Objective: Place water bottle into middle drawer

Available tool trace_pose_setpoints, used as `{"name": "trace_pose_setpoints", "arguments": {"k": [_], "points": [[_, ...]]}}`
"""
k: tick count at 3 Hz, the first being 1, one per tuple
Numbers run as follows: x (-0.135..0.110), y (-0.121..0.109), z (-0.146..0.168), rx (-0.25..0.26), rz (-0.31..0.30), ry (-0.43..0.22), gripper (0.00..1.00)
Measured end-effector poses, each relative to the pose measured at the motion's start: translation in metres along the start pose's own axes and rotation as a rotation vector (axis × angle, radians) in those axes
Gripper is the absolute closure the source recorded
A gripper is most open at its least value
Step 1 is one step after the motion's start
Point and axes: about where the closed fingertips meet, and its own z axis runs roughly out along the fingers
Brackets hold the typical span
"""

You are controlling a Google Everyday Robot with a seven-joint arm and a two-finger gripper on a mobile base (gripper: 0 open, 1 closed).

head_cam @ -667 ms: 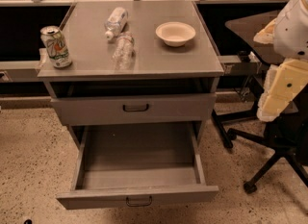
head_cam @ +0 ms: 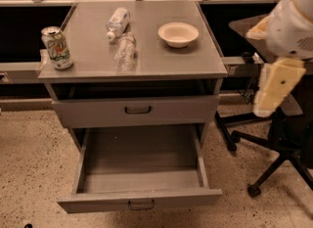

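While clear bottle point(head_cam: 125, 52) lies ungrasped on counter point(head_cam: 161, 60) | middle drawer point(head_cam: 139, 173) open | pincer point(head_cam: 275, 87) hangs right, apparently empty, openness: cannot tell | grasp, placing pending

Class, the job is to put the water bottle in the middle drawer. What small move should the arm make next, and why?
Probably bring the gripper across over the cabinet top, above the water bottle. The gripper hangs beside the cabinet's right edge, apart from the bottle, which lies on top, and the middle drawer already stands open.
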Motion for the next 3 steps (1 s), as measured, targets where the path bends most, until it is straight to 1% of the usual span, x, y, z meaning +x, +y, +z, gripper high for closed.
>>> {"name": "trace_pose_setpoints", "arguments": {"k": [1, 2, 3], "points": [[-0.039, -0.043, 0.033, 0.094, -0.220, 0.032, 0.00], [-0.084, -0.067, 0.054, 0.192, -0.439, -0.011, 0.00], [-0.094, -0.074, 0.051, 0.233, -0.513, -0.021, 0.00]]}}
